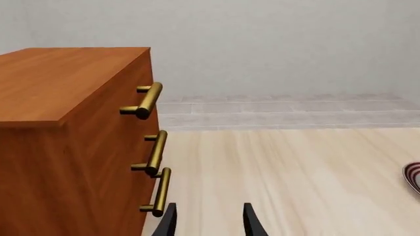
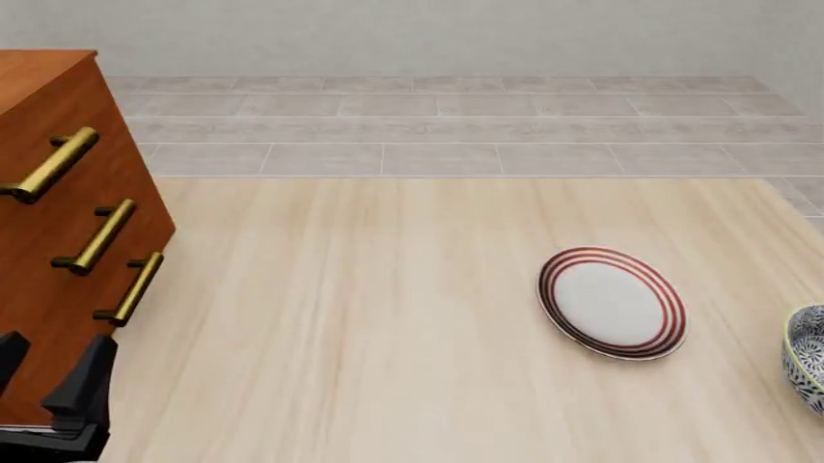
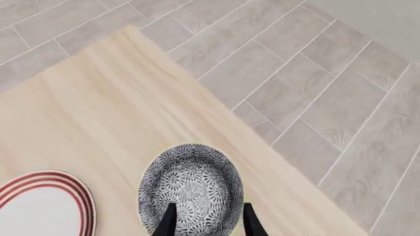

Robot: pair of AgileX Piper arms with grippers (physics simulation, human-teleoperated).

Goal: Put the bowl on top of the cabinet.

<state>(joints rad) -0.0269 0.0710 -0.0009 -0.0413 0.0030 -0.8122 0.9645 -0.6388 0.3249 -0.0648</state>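
Observation:
The bowl (image 3: 190,182), deep and white with a dense dark-blue floral pattern, stands upright near the table's right edge; the front view cuts it off at the frame's right border (image 2: 809,359). My right gripper (image 3: 207,222) hovers over it, open, with a finger on either side of the bowl's near rim and nothing held. The reddish-brown cabinet (image 1: 66,83) with three brass handles (image 1: 147,101) fills the far left (image 2: 52,125). Beside its front corner my left gripper (image 2: 49,365) is open and empty (image 1: 207,223).
A flat white plate with red rings (image 2: 612,302) lies on the light wooden table (image 2: 347,318), left of the bowl (image 3: 43,204); its edge shows in the left wrist view (image 1: 412,178). Grey tiled floor (image 3: 315,83) lies beyond the table's edge.

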